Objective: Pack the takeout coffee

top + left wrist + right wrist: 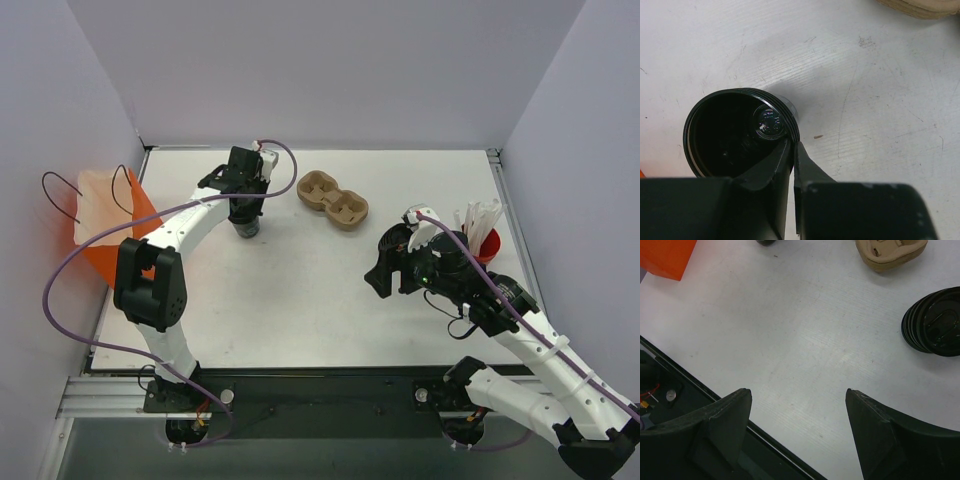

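The white table [300, 290] has the orange bag [110, 235] at its left edge and the cardboard cup carrier [334, 198] toward the back. My right pincer [799, 392] hangs wide open over bare tabletop with nothing in it, the stack of loose lids [935, 329] beyond it. My left pincer [792, 145] is nearly closed, pinching the lid rim of the takeout coffee [730, 135], which is between bag and carrier.

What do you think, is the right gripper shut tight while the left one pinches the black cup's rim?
No, the right gripper is open, jaws wide apart, as the right wrist view shows. The left gripper does pinch the black cup's rim.
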Available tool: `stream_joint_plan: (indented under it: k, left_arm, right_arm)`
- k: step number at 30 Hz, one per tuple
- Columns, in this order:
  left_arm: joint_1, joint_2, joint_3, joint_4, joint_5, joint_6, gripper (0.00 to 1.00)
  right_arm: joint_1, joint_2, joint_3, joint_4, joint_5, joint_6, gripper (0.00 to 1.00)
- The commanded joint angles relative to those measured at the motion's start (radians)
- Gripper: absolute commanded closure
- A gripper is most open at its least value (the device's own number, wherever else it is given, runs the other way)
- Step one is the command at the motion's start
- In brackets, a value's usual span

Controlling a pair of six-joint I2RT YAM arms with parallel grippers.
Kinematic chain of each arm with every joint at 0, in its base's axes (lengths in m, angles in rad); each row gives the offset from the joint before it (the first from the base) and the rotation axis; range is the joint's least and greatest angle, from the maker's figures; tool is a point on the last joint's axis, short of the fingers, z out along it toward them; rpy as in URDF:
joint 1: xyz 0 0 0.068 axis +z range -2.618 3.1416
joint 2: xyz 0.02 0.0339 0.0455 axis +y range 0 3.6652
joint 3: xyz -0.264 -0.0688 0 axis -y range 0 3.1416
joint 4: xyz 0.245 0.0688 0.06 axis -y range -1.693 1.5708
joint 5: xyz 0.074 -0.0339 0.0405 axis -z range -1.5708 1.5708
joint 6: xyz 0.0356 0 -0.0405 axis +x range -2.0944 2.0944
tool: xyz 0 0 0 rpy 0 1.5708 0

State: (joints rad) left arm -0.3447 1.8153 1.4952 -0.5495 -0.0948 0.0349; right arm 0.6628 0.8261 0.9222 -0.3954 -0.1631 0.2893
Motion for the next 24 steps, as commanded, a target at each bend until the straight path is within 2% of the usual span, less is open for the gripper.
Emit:
stream_joint_plan:
  k: [1, 24]
  left_arm:
    - [0.004, -0.005, 0.066, 0.000, 0.030, 0.011, 0.83]
    - [0.006, 0.021, 0.076, -0.020, 0.050, 0.014, 0.76]
  right_arm:
    - [0.008, -0.016, -0.009, 0.003, 0.019, -0.007, 0.23]
    - [0.008, -0.024, -0.013, -0.007, 0.030, -0.004, 0.22]
